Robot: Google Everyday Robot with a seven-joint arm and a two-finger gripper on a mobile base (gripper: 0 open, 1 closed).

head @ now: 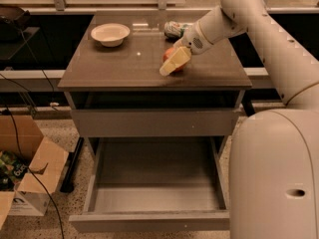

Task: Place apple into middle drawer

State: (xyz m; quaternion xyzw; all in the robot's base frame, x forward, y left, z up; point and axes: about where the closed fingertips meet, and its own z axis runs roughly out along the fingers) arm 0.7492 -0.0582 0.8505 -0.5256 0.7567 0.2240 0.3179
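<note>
Apple (168,56) at end effector (170,65); drawer (154,183) open

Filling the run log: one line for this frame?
phase: reach | gripper: at apple on cabinet top | middle drawer: open, no apple inside

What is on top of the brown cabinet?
A white bowl, a drink can partly hidden behind the arm, and the apple. The gripper sits over the apple, covering most of it; only a red edge shows.

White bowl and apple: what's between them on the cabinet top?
Only bare cabinet top, seen in the camera view; the gripper is at the apple.
</note>
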